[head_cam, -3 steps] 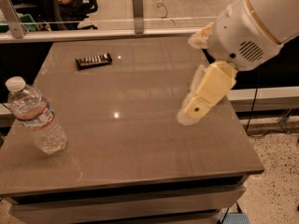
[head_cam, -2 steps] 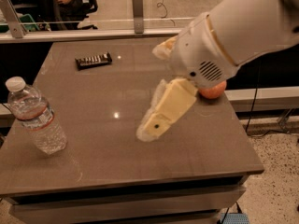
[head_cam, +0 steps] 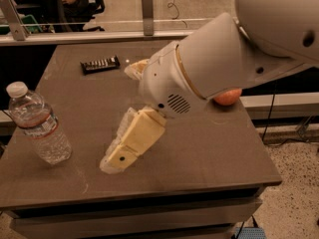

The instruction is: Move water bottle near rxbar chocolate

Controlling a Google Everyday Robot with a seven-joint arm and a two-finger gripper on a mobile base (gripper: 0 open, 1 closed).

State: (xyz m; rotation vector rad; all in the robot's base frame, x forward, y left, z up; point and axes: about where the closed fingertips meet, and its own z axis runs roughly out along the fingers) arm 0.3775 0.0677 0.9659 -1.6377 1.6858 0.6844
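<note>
While your cream-coloured gripper (head_cam: 118, 159) hangs low over the middle of the brown table (head_cam: 209, 148), wide open, clear ribbed plastic water bottle (head_cam: 37, 123) upright near the view's left edge, well apart from it, flat dark-wrapped rxbar chocolate (head_cam: 99, 64) at the back.

1. The light is dim, warm and indoor; the table (head_cam: 209, 148) reads a muted grey-brown.
2. Light falls from above, leaving a small glint on the far tabletop beside the rxbar (head_cam: 100, 64).
3. The gripper (head_cam: 130, 133) hangs low over the table's middle, lit on its upper face, with a soft shadow beneath it.
4. The bottle (head_cam: 37, 123) carries pale highlights on its cap and ribs.
5. The arm (head_cam: 234, 54) has the brightest surface, its white shell.
6. The far left background is nearly black.
</note>
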